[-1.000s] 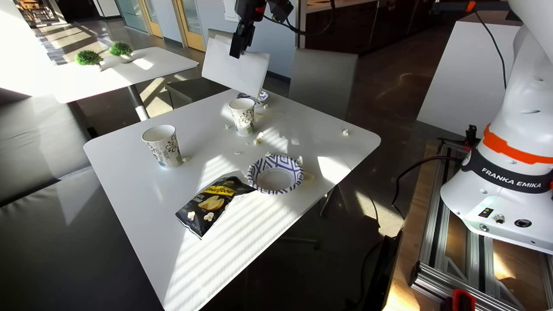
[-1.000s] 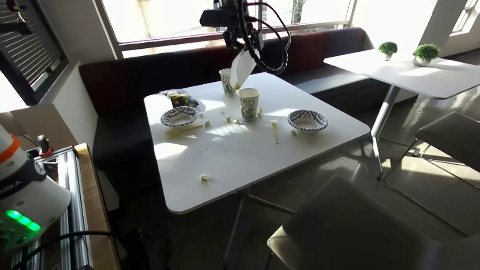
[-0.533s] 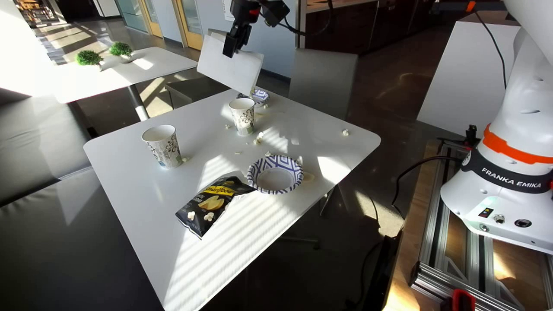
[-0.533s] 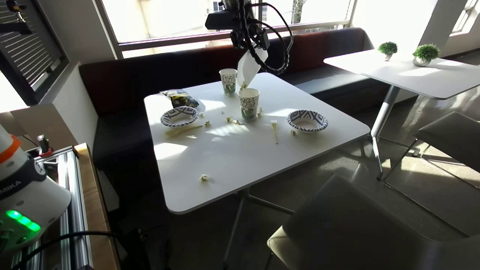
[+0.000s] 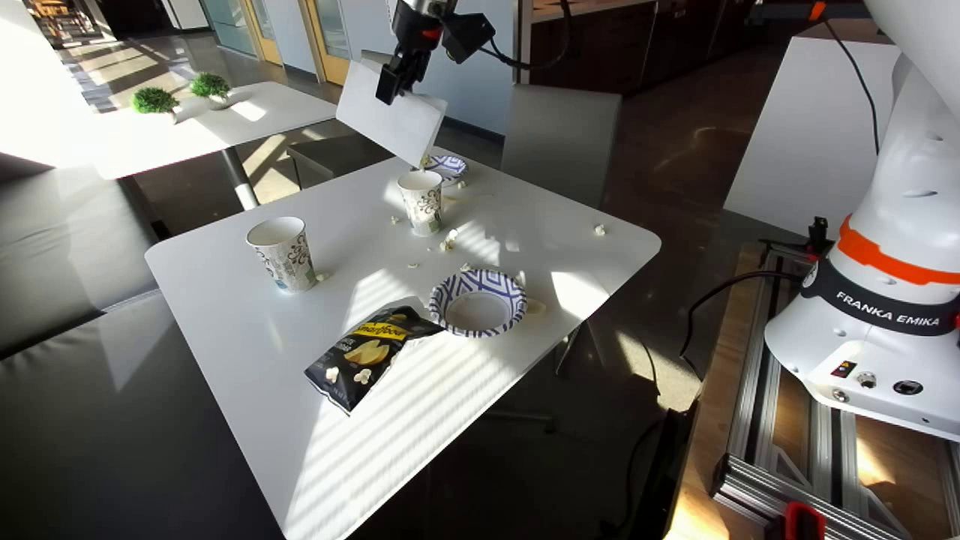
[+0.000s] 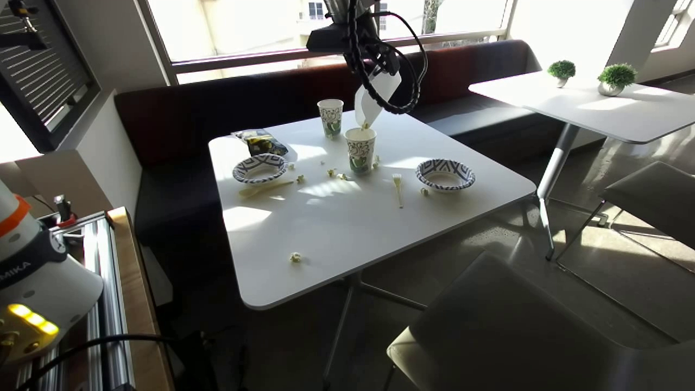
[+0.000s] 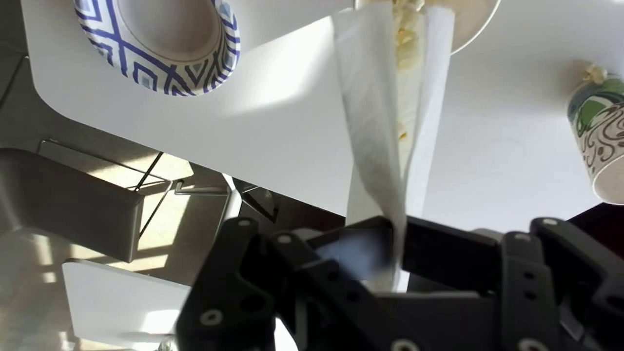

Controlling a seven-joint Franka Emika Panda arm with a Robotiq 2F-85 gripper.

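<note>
While claw (image 7: 399, 239) pinches wrinkled white bag (image 7: 370, 97); lumpy popcorn (image 7: 407, 44) inside

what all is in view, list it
rectangular table: one, white, centre
tapered paper cups: two, white with swirls, on table
round paper bowls: two, blue and white, on table
glossy snack bag: one, black and yellow, near bowl
slim fork and spoon: one each, pale yellow, on table
flat paper bag: one, white, tilted above table
popcorn pieces: several, yellowish, on table, in paper bag
second table: one, white, background
potted plants: two, green, on second table
armless chairs: at least two, grey, near tables
padded bench: one, dark, beside table
jointed arm: one, white, beside table
robot gripper: one, black, gripping paper bag
</note>
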